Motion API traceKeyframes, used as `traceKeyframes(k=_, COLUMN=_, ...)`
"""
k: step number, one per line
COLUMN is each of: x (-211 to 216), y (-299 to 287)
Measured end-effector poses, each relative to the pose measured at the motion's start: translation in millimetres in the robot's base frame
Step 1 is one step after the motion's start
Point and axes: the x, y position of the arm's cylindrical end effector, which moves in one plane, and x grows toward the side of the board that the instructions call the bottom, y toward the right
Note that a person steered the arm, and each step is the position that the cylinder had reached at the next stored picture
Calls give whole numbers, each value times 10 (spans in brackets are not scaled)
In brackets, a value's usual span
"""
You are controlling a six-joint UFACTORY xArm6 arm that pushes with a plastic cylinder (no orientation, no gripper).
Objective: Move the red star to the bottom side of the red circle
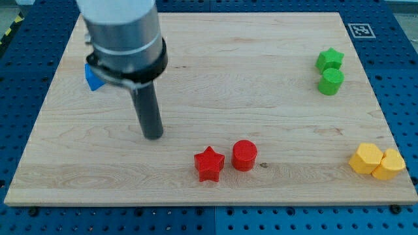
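The red star (209,163) is seen near the view's bottom edge of the wooden board (261,85), just left of the red circle (245,155) and slightly below it, almost touching. Two yellow blocks (377,160) are set together at the right. My tip (153,135) is placed well to the star's upper left; no pincer is fitted, only a rod. Farther back, a green star (330,59) and green cylinder (330,81) are found at the right, and a blue block (94,76) partly hidden at the left.
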Motion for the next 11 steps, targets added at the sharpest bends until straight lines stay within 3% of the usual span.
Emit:
traceKeyframes(k=2, x=468, y=8)
traceKeyframes(k=3, x=469, y=30)
traceKeyframes(k=5, x=479, y=691)
traceKeyframes(k=8, x=581, y=922)
traceKeyframes(k=11, x=533, y=1731)
